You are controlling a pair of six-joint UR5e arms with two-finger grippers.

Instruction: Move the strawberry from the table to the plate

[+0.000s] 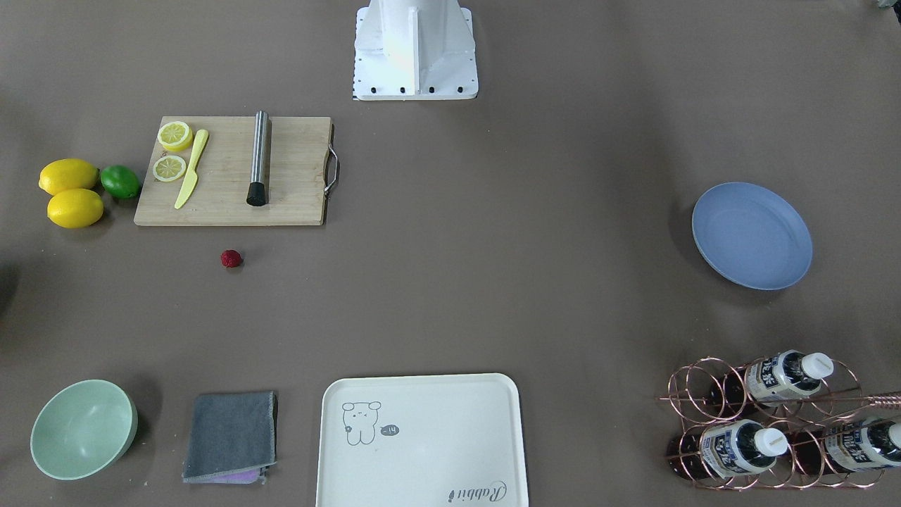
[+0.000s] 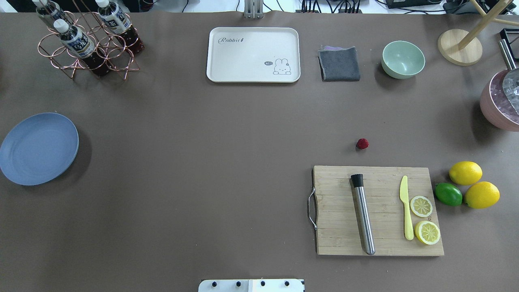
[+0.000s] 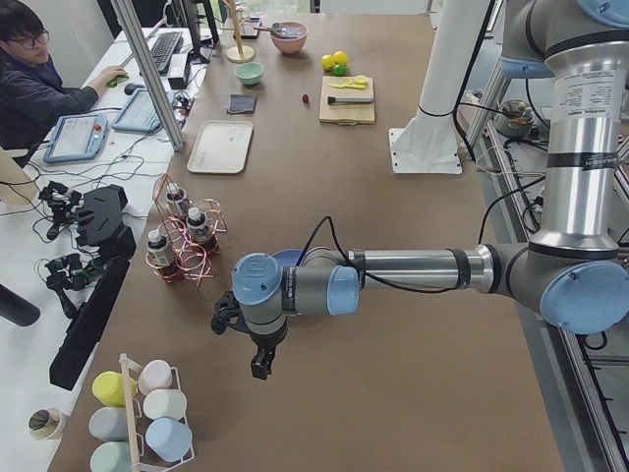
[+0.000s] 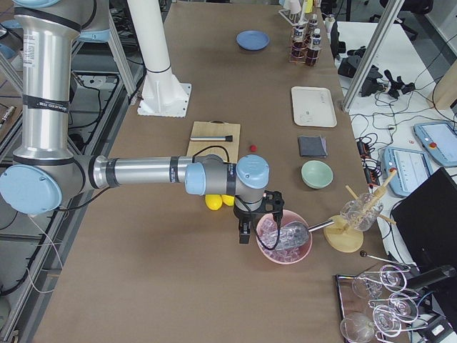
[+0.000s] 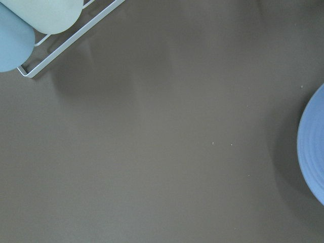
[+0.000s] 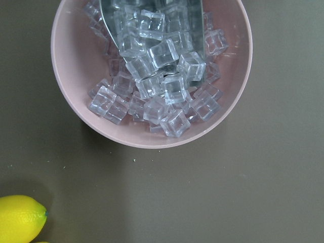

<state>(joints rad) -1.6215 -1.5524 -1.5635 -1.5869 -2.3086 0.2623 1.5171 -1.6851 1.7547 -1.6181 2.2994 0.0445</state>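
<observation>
The strawberry (image 1: 231, 258) (image 2: 362, 143), a tiny dark-red berry, lies on the grey-brown table (image 1: 493, 296) just past the cutting board's far edge. The blue plate (image 1: 752, 235) (image 2: 38, 148) sits bare on the robot's left side of the table, far from the berry. My left gripper (image 3: 257, 366) hangs over the table near the plate, whose rim (image 5: 314, 152) shows in the left wrist view. Near the pink ice bowl (image 6: 152, 76) hangs my right gripper (image 4: 245, 233). Both grippers show only in side views, so I cannot tell whether they are open or shut.
A wooden cutting board (image 2: 336, 227) bears a steel muddler, a yellow knife and lemon slices. Two lemons (image 2: 465, 172) and a lime lie beside it. A green bowl (image 2: 403, 59), grey cloth (image 2: 339, 64), cream tray (image 2: 253, 54) and bottle rack (image 2: 87, 44) line the far edge. A person sits beyond.
</observation>
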